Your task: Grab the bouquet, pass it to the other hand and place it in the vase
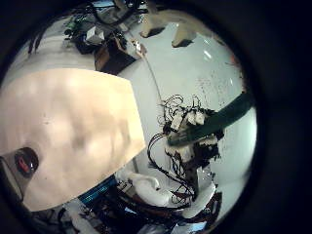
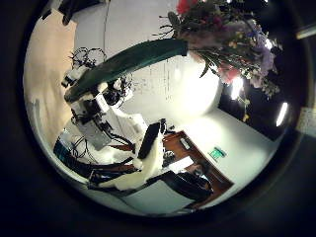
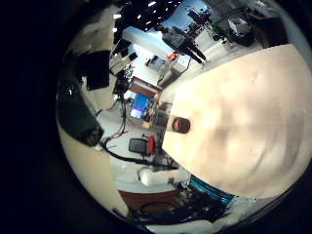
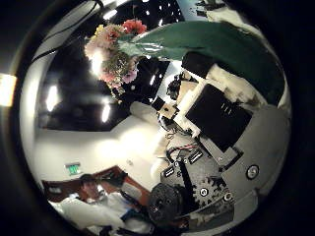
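The bouquet shows its flower heads (image 2: 222,39) and a long green wrapped stem (image 2: 128,61). My right hand (image 2: 94,99) is curled round the stem's lower end, up in the air and away from the left palm. From the right palm the flowers (image 4: 116,49) stick out past the stem (image 4: 207,44), with the right hand's fingers (image 4: 221,113) closed round it. My left hand (image 2: 148,153) holds nothing, its fingers relaxed. A small dark round vase (image 3: 180,125) stands near the edge of the pale table (image 3: 244,107). The vase (image 1: 24,163) also appears on the table (image 1: 68,117) below the left palm.
Shelves and equipment (image 1: 112,54) stand beyond the table's far side. A desk with clutter (image 3: 146,102) lies off the table edge near the vase.
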